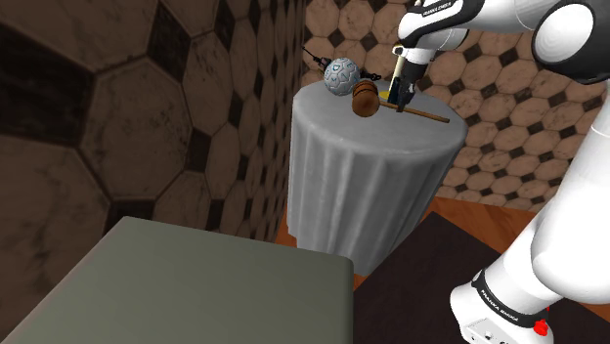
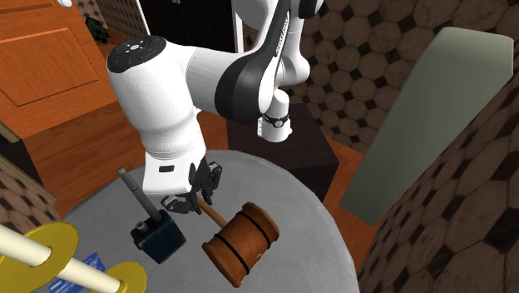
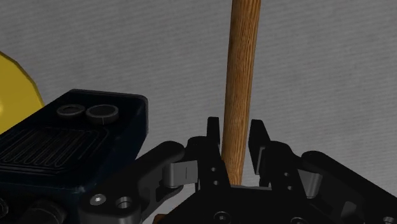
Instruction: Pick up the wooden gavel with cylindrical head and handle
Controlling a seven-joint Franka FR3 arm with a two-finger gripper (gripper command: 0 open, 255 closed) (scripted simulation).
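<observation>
Wooden gavel (image 3: 242, 76) clasped by gripper (image 3: 236, 135), black device (image 3: 70, 143) alongside

Wrist view: the gavel (image 3: 242, 76) runs out of frame away from the gripper (image 3: 235, 124), and its near end is tucked behind the gripper body. A yellow thing (image 3: 13, 89) is chopped by the frame edge, no idea what it is. Shoulder view: there's a tiny dark object (image 1: 315, 55) behind the grey ball (image 1: 341, 75), too small to tell.
</observation>
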